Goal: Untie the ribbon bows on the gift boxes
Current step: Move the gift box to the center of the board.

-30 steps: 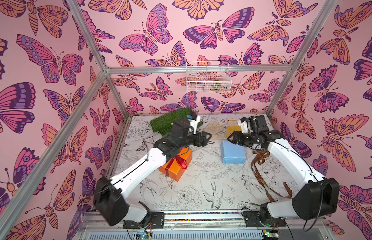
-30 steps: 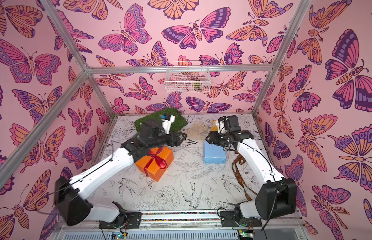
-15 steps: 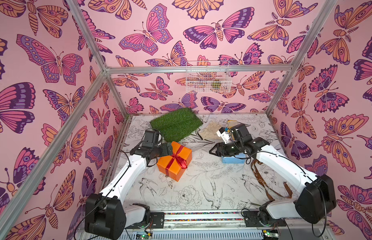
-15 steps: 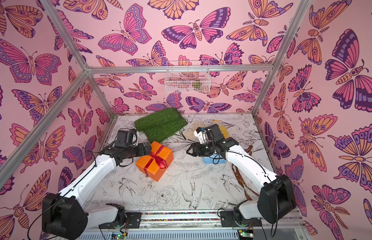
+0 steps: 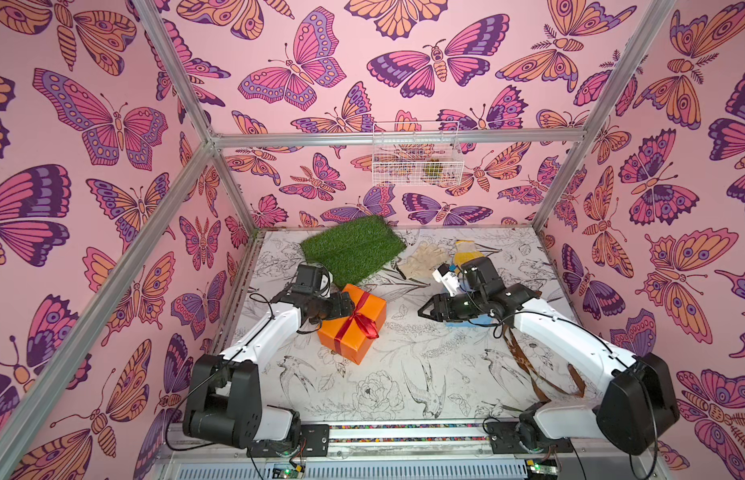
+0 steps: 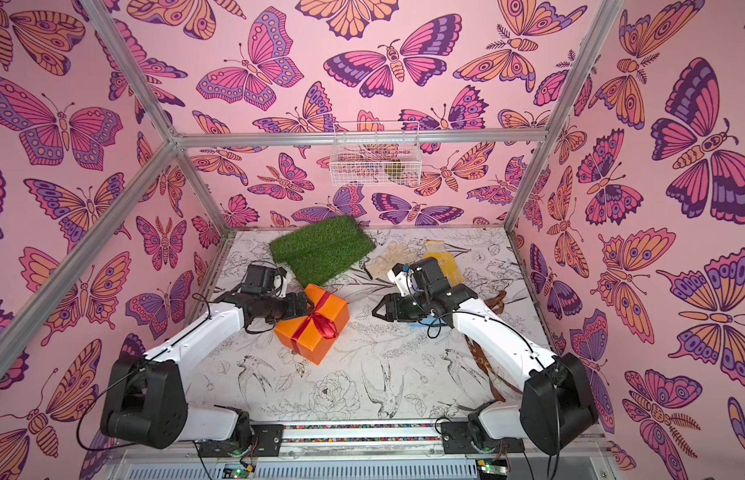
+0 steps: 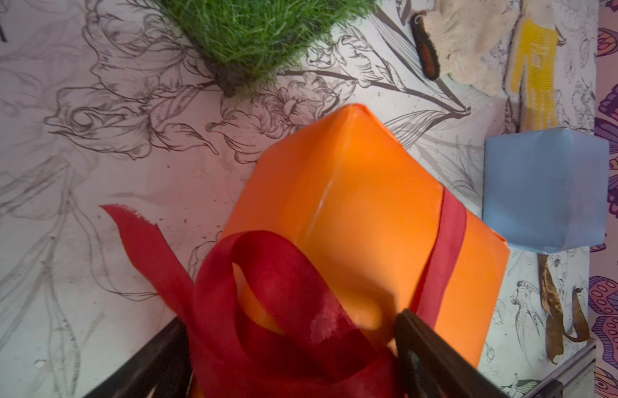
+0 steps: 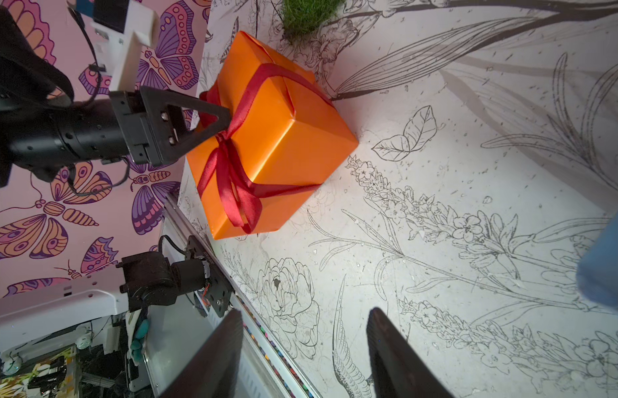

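Two gift boxes sit on a flower-printed table (image 5: 404, 374). The orange box (image 5: 362, 347), near the left rail with one corner just beside a grass mat (image 5: 354, 247), carries a red ribbon bow (image 5: 364, 326) not yet undone. The left gripper (image 7: 290, 317) has its jaws spread around one bow loop, probably placed to close and pull. The right gripper (image 8: 306, 312), jaws apart and empty, hovers over bare table facing the box. The blue box (image 7: 542, 189) lies under the right arm, its brown ribbon (image 7: 550, 310) loose beside it. Open table lies toward the front.
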Available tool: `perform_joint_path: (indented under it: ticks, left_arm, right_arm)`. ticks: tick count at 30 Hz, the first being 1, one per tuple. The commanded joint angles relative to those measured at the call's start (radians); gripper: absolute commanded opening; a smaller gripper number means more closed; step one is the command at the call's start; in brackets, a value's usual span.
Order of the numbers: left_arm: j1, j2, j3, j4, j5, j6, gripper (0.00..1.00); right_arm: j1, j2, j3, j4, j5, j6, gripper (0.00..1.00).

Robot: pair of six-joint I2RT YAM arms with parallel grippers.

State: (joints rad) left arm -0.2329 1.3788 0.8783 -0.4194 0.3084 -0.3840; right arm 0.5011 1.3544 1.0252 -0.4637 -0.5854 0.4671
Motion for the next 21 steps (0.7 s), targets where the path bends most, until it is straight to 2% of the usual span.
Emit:
perform_joint_path:
  ticks: [1,6,12,15,21]
  left_arm:
    - [-0.075,-0.064,-0.06,0.019,0.008,-0.081,0.89]
    - [-0.24,-0.153,-0.122,0.099,-0.112,-0.241,0.88]
    - [-0.421,-0.157,-0.137,0.203,-0.222,-0.385,0.89]
    - [-0.457,-0.138,-0.121,0.206,-0.247,-0.383,0.89]
    - [-0.457,-0.142,-0.111,0.201,-0.304,-0.326,0.9]
  right_arm:
    - [0.005,-0.034,-0.029,-0.006,-0.002,-0.003,0.59]
    - [0.005,-0.065,-0.085,0.011,0.027,0.026,0.59]
    - [0.004,-0.058,-0.109,0.009,0.061,0.076,0.54]
    - [0.004,-0.086,-0.144,0.015,0.108,0.113,0.51]
    - [0.004,-0.153,-0.235,0.067,0.149,0.176,0.44]
